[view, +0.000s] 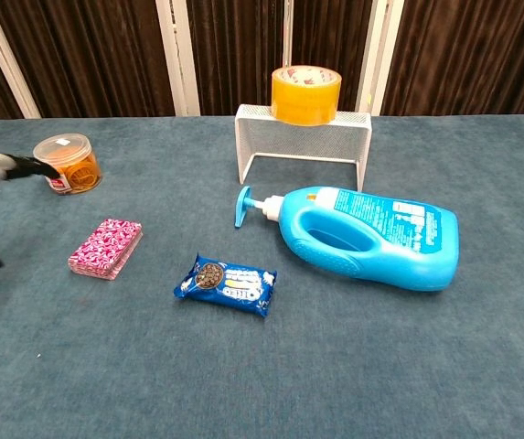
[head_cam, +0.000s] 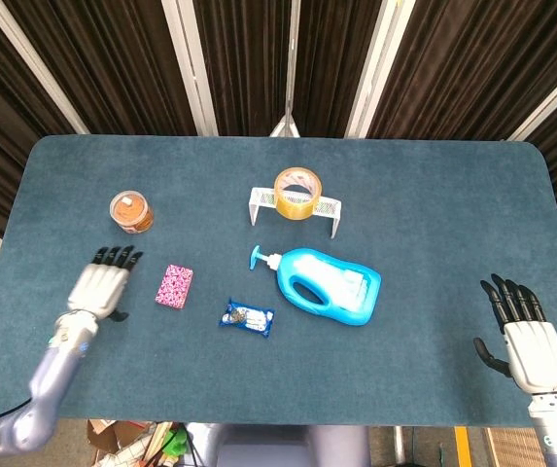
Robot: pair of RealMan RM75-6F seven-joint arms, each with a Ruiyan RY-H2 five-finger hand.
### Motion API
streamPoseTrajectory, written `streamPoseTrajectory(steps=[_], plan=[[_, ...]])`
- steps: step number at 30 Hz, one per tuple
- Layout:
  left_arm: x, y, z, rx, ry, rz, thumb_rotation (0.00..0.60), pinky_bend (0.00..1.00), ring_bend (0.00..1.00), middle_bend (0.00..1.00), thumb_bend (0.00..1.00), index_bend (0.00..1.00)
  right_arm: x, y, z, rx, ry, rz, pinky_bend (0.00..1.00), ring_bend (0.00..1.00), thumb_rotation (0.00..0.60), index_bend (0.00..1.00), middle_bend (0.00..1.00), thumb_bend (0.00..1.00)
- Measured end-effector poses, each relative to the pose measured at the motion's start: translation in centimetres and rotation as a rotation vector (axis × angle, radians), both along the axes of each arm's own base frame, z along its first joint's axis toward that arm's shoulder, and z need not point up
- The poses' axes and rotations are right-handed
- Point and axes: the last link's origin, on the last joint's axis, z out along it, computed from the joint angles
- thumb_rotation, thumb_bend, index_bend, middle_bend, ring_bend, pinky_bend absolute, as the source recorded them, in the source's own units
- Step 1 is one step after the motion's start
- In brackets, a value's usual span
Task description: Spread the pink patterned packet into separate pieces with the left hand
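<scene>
Where left hand (head_cam: 101, 286) hovers open, pink patterned packet (head_cam: 174, 286) just beside.

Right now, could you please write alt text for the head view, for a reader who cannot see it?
The left hand, fingers apart and empty, hovers just left of the pink packet on a blue table. Nearby lie a cookie pack and a blue bottle; further back stand a jar and tape on a white rack. The right hand waits open at the right edge.

My left hand (head_cam: 103, 283) hovers just left of the packet (head_cam: 174, 286), the jar (head_cam: 131, 211) behind it, cookies (head_cam: 249, 317) and bottle (head_cam: 329, 285) to the right.
</scene>
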Motion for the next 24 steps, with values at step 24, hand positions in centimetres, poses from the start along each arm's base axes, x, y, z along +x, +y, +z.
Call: streamPoseTrajectory(steps=[24], plan=[[4.9, 3.7, -8.0, -0.097, 0.072, 0.024, 0.6, 0.0, 0.0, 0.0, 0.38, 0.35, 0.0, 0.0, 0.2, 0.003, -0.024, -0.001, 0.09, 0.0, 0.6, 0.0, 0.0, 0.36]])
